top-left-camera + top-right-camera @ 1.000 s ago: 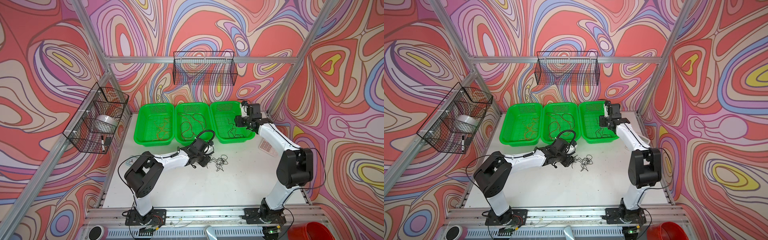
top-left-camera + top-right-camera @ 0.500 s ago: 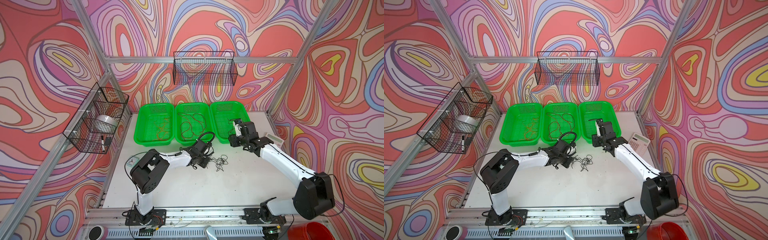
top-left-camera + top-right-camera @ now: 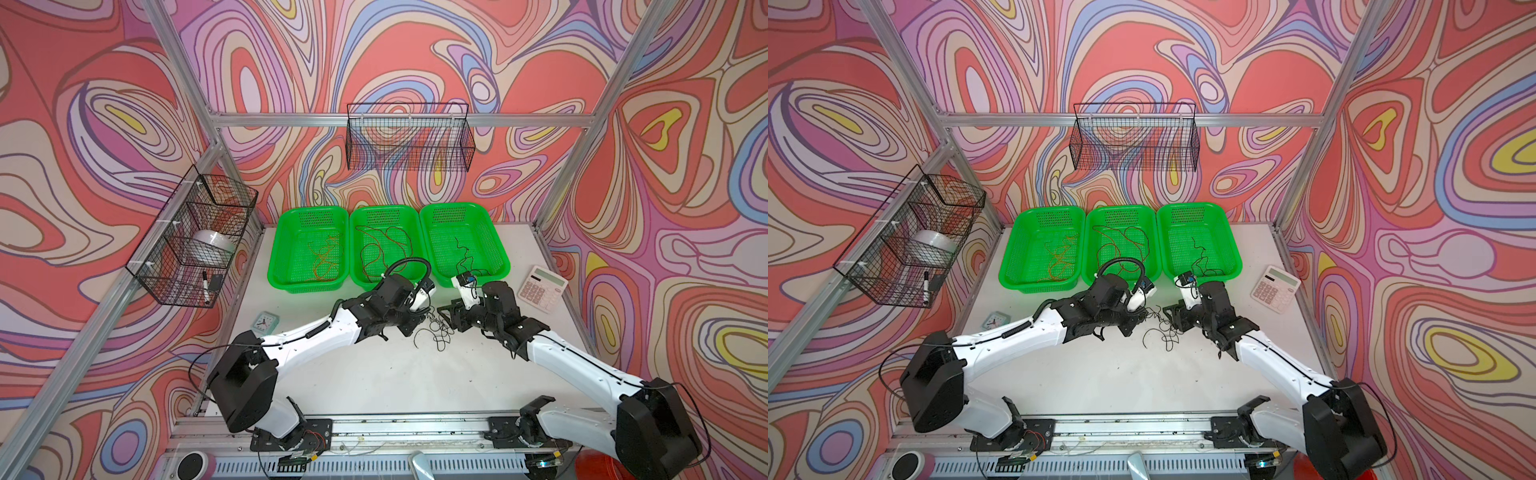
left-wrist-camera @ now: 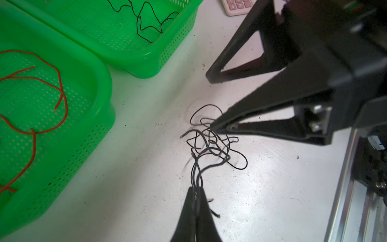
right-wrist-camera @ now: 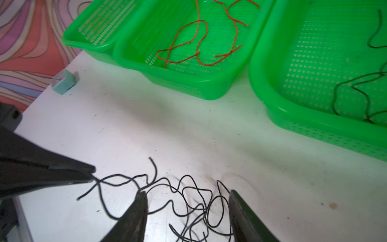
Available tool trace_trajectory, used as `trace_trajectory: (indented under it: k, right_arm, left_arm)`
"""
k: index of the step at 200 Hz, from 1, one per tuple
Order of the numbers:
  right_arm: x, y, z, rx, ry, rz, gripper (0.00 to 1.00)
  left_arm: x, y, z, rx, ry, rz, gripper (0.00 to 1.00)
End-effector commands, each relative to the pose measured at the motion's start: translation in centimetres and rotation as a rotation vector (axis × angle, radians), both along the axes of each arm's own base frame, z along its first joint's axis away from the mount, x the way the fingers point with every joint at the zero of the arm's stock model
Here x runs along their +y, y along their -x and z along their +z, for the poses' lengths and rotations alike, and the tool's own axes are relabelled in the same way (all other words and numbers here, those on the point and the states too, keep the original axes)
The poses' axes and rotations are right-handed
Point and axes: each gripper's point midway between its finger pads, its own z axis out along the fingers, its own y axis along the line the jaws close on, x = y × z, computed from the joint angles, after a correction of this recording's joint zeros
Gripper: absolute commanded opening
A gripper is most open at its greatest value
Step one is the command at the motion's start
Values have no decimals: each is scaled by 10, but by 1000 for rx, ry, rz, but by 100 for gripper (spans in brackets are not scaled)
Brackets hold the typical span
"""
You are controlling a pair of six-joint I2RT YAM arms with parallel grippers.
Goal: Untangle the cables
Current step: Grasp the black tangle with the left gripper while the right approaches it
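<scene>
A black cable tangle is seen hanging loose above the white worktop, in front of three green baskets & btw. the two arms. The left tool is pressed together, w/ a couple of black strands pinched at its tips. Those strands run from one edge of the tangle straight into the tips, and the rest is left in slack loops above the surface. The right tool is held spread, jaws well apart, at the opposite side of the tangle, w/ nothing gripped. In the right wrist view several loops are seen btw. its fingers. In the left wrist view one fingertip is placed right at the tangle's edge & the other is kept clear of the wires. Whether that tip actually touches a strand can't be told, the contact spot being too small & dark. Further back, orange cables are held in the left basket, red-brown cables in the middle basket & a black cable in the right basket, all apart from both tools' tips.
</scene>
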Motion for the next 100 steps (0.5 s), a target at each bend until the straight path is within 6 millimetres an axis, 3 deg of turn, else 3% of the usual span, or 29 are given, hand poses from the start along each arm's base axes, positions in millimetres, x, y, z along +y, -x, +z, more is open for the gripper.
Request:
trace_trajectory:
  k: [1,51,100]
  right_arm:
    - [28,4,38,-121,-137,112,63]
    - [46,9,44,-132,-225,165,60]
    - [18,15,56,-248,-200,48,60]
  left_arm:
    - [5,11,10,-7,-44,-57,0]
    - [2,10,33,-63,-54,-71,0]
    - [8,5,46,-109,-65,-42,0]
